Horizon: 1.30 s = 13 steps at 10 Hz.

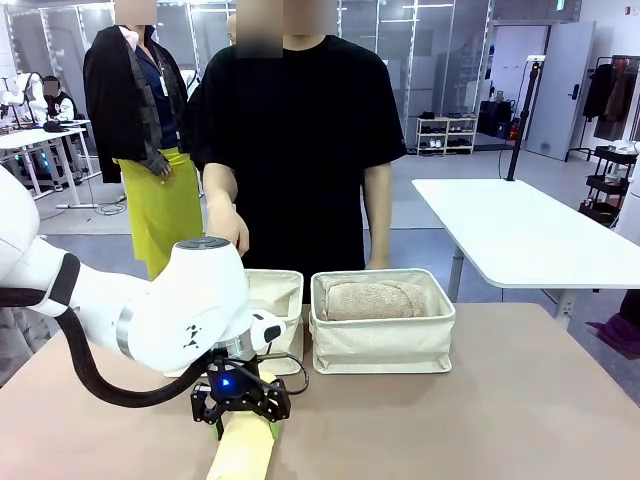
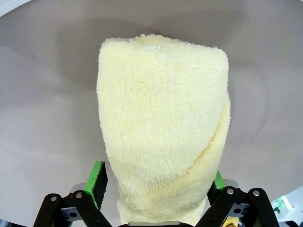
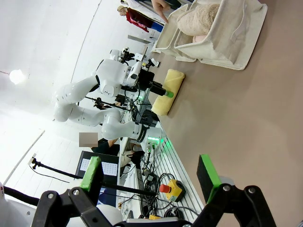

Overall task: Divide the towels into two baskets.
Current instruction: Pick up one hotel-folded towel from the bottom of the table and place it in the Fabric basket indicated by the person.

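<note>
Tabletop: pale yellow towel (image 2: 163,132) between open left tool (image 2: 156,184) fingers.

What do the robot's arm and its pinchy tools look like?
The left arm is smooth, rounded and white, with a black cable looping under it and a small blue light near the wrist. Both the left tool and right tool are black linkages tipped with bright green pads.

The brown table (image 1: 520,400) carries two cream canvas baskets side by side near its far edge: the right basket (image 1: 383,340) and, just beside it, the left basket (image 1: 280,300), partly hidden. A pale yellow rolled towel (image 1: 245,450) lies directly on the table nearer its near edge.
</note>
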### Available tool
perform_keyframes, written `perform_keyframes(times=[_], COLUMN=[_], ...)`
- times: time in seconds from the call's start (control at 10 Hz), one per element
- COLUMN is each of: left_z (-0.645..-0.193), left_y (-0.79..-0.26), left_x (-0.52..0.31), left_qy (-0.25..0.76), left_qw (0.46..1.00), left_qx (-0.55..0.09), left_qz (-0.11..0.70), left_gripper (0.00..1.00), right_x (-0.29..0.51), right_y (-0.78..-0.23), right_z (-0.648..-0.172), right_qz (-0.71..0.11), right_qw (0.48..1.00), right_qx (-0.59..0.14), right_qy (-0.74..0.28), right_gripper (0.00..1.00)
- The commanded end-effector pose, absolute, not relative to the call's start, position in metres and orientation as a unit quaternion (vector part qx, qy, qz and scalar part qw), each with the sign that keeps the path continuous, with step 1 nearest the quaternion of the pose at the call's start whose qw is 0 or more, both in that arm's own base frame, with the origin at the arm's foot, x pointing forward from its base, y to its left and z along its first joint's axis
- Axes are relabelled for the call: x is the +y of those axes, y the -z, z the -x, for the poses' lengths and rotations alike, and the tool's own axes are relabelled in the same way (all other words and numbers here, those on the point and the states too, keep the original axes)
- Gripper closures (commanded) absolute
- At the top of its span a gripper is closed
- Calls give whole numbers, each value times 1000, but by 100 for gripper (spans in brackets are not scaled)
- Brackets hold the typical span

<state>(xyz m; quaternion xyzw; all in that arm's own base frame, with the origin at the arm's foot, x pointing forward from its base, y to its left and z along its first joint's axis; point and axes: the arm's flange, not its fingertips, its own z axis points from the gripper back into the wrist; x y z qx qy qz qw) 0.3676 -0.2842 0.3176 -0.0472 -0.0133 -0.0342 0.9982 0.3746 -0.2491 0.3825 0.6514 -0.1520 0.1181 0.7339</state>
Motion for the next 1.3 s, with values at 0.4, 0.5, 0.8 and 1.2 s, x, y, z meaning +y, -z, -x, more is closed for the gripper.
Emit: perform_keyframes(times=[0.4, 0.5, 0.8, 1.2], left_z=[-363, -363, -344, -337], left_y=[-318, -319, -370, -445], left_x=[-290, -290, -287, -278], left_qy=[26, 25, 43, 122], left_qw=[999, 999, 998, 991], left_qx=[-30, -29, -49, -47], left_qz=[32, 31, 22, 3], left_gripper=[40, 52, 65, 65], right_x=[-247, -247, -247, -247], right_y=[-385, -385, -385, -385], right_z=[-372, -372, -372, -372], right_qz=[-651, -651, -651, -651], right_qw=[733, 733, 733, 733], right_qx=[-156, -156, -156, -156], right_qy=[-119, -119, -119, -119], right_gripper=[0, 0, 0, 0])
